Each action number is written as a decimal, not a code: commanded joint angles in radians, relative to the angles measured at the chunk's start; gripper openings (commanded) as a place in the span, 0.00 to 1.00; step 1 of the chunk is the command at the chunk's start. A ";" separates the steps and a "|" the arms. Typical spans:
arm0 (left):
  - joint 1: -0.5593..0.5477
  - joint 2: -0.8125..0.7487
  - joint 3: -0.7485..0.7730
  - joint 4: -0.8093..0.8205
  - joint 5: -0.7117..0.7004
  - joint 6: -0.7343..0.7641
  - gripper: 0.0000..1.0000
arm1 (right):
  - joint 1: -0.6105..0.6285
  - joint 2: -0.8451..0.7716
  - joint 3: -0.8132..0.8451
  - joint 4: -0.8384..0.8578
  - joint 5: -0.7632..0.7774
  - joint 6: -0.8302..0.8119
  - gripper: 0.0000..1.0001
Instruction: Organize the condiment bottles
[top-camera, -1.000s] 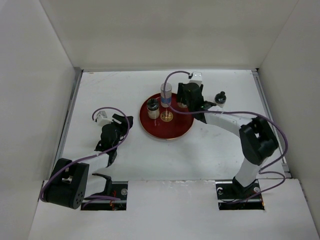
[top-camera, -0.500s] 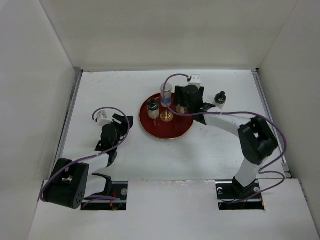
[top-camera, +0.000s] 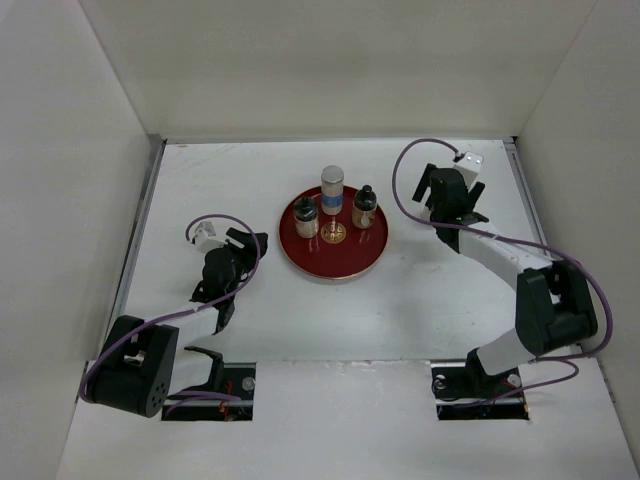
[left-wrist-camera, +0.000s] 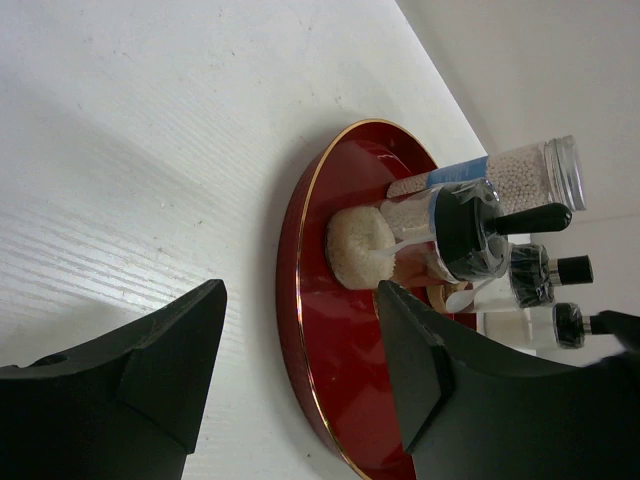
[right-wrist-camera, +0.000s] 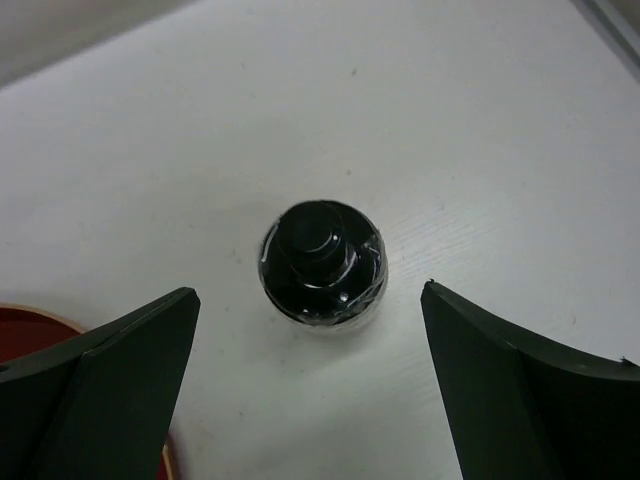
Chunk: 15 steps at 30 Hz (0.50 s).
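Observation:
On the round red tray (top-camera: 345, 262) stand a tall pale cylinder bottle (top-camera: 332, 188) with a grey cap and blue band, and two short black-topped bottles (top-camera: 306, 216) (top-camera: 364, 207). Another short black-topped bottle (right-wrist-camera: 322, 262) stands on the table right of the tray; the top view hides it under my right gripper (top-camera: 443, 203). In the right wrist view that gripper (right-wrist-camera: 307, 289) is wide open, with a finger on each side of the bottle and neither touching it. My left gripper (left-wrist-camera: 300, 290) is open and empty beside the tray's (left-wrist-camera: 300, 300) left edge, facing the bottles (left-wrist-camera: 440, 225).
White walls enclose the table on the left, back and right. A metal rail (top-camera: 143, 215) runs along the left edge. The tray has a gold emblem (top-camera: 333, 235) at its centre. A sliver of the tray (right-wrist-camera: 20, 325) shows at the left of the right wrist view.
My right gripper opened, left a short bottle standing on the tray's right side, and swung right over the bottle on the table. The left arm has not moved.

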 joint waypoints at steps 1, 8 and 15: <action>-0.001 -0.013 0.007 0.046 -0.005 0.007 0.60 | -0.031 0.071 0.064 -0.022 0.005 -0.008 1.00; -0.004 -0.007 0.012 0.046 -0.008 0.011 0.61 | -0.088 0.196 0.124 0.019 -0.109 -0.008 0.92; -0.005 -0.001 0.015 0.046 -0.007 0.015 0.61 | -0.083 0.142 0.074 0.125 -0.076 -0.044 0.67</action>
